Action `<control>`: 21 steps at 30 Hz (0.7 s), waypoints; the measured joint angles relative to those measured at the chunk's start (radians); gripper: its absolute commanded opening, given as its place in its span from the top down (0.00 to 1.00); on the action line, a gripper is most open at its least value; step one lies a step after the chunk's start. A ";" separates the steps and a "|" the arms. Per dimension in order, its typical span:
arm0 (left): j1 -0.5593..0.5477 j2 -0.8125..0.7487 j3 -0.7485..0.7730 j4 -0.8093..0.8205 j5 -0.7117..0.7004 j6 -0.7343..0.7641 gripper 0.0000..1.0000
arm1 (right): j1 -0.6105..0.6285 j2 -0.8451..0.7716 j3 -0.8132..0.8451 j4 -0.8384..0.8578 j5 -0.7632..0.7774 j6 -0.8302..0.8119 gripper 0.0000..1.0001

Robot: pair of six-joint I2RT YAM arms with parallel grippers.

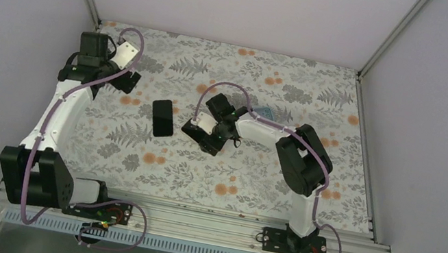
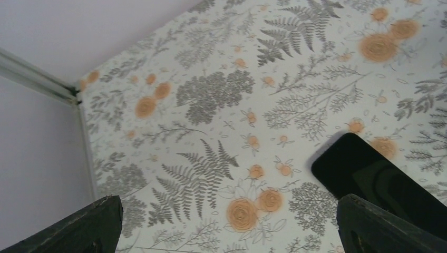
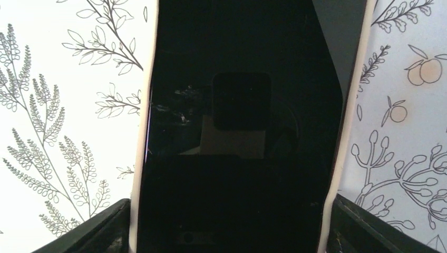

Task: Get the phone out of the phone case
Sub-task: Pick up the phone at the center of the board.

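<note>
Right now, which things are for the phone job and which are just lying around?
For the job: phone in its pale phone case, between the right gripper fingers.
Just lying about: black slab on the table, small bluish thing behind the right arm.

The left arm [image 1: 59, 117] and the right arm [image 1: 261, 129] were built alike, with white tubular links joined by chunky black motor housings. A purple cable [image 1: 228, 85] ran along each, looping free at the joints, and each arm stood on a black base plate [image 1: 290, 241]. The left gripper [image 2: 227, 211] had matte black, wedge-shaped fingers [image 2: 84, 229] with a grainy surface.
</note>
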 measured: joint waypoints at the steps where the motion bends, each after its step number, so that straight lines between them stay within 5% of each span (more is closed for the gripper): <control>1: 0.000 0.011 0.005 -0.010 0.014 0.000 0.00 | 0.000 -0.002 -0.003 0.003 0.000 0.000 0.25; 9: 0.001 0.056 0.023 -0.079 0.132 -0.008 0.01 | 0.001 -0.027 -0.040 0.055 0.021 0.034 0.36; 21: -0.021 0.465 0.347 -0.415 0.665 0.053 0.10 | 0.006 -0.201 -0.082 0.021 0.177 0.048 0.42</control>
